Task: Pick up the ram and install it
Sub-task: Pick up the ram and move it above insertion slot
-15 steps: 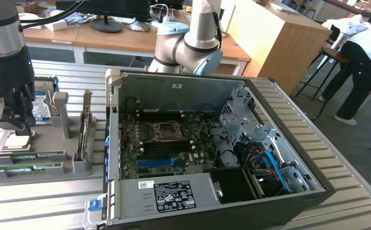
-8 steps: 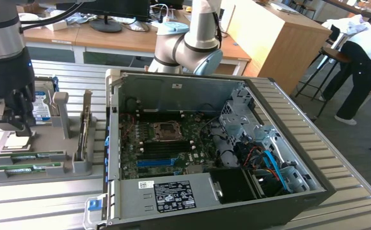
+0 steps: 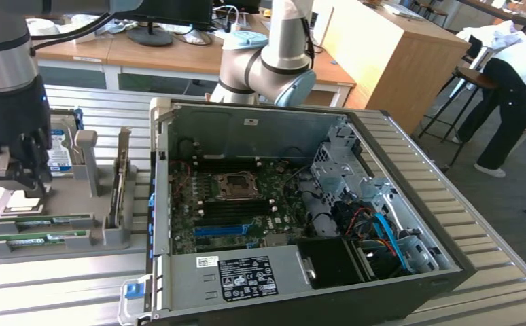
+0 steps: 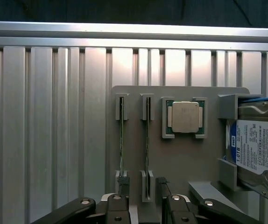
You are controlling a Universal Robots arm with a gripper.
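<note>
Two green ram sticks stand on edge in slots of a grey holder tray [image 3: 109, 238], one [image 3: 45, 221] just behind the other [image 3: 37, 239]. In the wrist view they run as thin lines, one stick [image 4: 121, 140] beside the other [image 4: 146, 140]. My gripper [image 3: 18, 185] hangs just above the tray at the exterior view's left. Its jaws are open, and the dark fingertips [image 4: 123, 179] stand either side of one end of the second stick, gripper [image 4: 142, 186] holding nothing.
The tray also holds a CPU [image 4: 185, 116] and a hard drive [image 4: 260, 149]. An open computer case [image 3: 290, 204] with motherboard and blue slot strip [image 3: 219, 229] lies beside it on the ribbed metal table [image 3: 64, 285]. A second arm [image 3: 272, 61] stands behind; a person [image 3: 517, 88] is at the far right.
</note>
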